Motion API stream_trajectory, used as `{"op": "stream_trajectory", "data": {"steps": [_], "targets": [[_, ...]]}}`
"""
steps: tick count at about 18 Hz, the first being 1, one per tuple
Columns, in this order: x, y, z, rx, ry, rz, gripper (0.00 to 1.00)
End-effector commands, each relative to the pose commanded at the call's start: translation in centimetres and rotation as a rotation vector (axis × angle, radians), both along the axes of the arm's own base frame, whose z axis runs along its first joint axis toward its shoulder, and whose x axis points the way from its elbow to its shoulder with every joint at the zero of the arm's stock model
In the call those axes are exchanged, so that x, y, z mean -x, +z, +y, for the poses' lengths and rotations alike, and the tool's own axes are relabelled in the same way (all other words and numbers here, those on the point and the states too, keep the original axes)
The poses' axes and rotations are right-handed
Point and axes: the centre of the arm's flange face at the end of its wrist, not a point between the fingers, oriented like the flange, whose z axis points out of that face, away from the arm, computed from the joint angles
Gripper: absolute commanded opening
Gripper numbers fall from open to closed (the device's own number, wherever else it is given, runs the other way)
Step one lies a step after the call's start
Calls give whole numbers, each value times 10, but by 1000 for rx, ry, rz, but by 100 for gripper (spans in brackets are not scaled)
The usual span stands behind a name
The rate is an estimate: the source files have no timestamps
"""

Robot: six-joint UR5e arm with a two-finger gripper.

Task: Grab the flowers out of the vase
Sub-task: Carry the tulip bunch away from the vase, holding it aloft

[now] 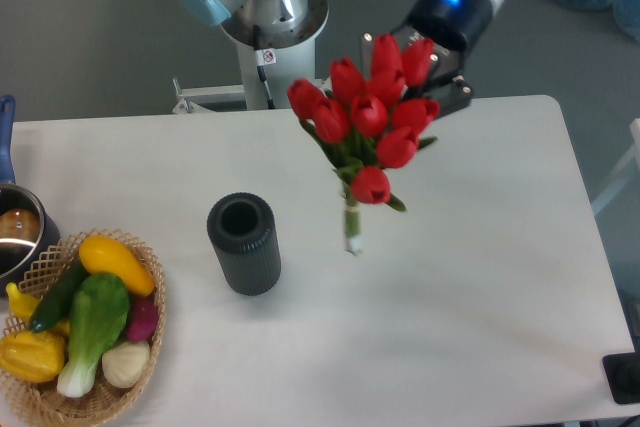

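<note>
Claw [440, 82] (mostly hidden behind buds) grips the flowers [368, 119], lifted clear of the vase [243, 243].

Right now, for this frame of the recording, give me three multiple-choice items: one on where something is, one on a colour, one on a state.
1. Where are the flowers?
A. Standing in the vase
B. Lifted clear of the vase, to its right in the picture
C. Lying in the wicker basket

2. What colour are the flower buds?
A. Yellow
B. White
C. Red

3. What is the state of the vase?
A. Upright, mouth empty
B. Tipped on its side
C. Upright, stems inside

Answers:
1. B: the bunch hangs with its stem ends in open air, apart from the vase.
2. C: every bud is red, on green stems.
3. A: it stands on the table and its round mouth shows only a dark hollow.
</note>
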Motion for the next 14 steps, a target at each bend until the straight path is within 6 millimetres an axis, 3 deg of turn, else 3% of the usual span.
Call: {"op": "stream_trajectory", "data": {"steps": [4, 8, 10, 14], "targets": [[42, -38, -26, 4, 0, 81, 0], [70, -46, -42, 39, 42, 79, 0], [78, -47, -47, 136, 65, 105, 0], [77, -57, -48, 339, 89, 144, 0]]}}
